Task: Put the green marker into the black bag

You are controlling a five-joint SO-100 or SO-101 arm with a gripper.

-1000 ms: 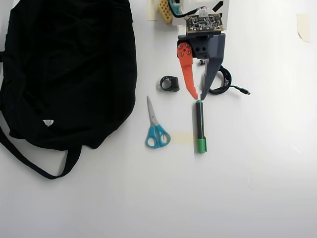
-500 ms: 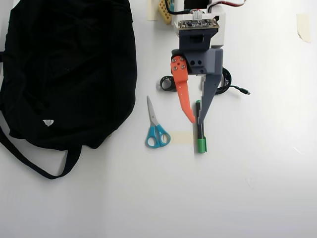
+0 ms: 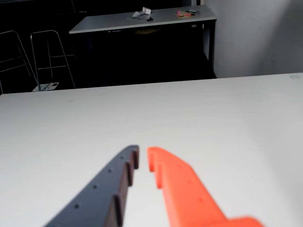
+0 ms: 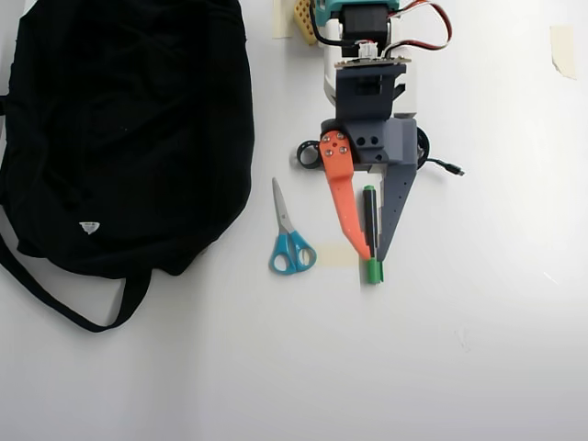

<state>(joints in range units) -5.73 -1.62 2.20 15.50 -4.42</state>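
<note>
A: Wrist view first. What shows?

B: The two fingers, grey (image 3: 106, 189) and orange (image 3: 184, 187), with the gripper (image 3: 142, 158) tips close together over bare white table (image 3: 227, 123). The marker doesn't appear here, and nothing sits between them.

A: And overhead?

B: The gripper (image 4: 369, 255) has moved out above the marker (image 4: 369, 225) within the last second. A second ago its tips appeared only at the marker's top end; now orange appears along the left of the barrel and grey along the right, tips near the green cap. The jaws have nothing between them and are above the barrel, not pinching it; whether they are fully shut or slightly open, and how high they are, I can't tell.

A: So for the task?

B: I'd judge the approach still under way, with the squeeze yet to come. The marker lies flat on the table, well right of the bag (image 4: 129, 138).

A: Room to move?

B: The scissors (image 4: 288, 234) lie between marker and bag, so a carry should go over them. A small black ring (image 4: 314, 154) and a cable (image 4: 439, 165) sit by the arm's base. The bag runs off the top and left edges; below the marker the table is open.
</note>
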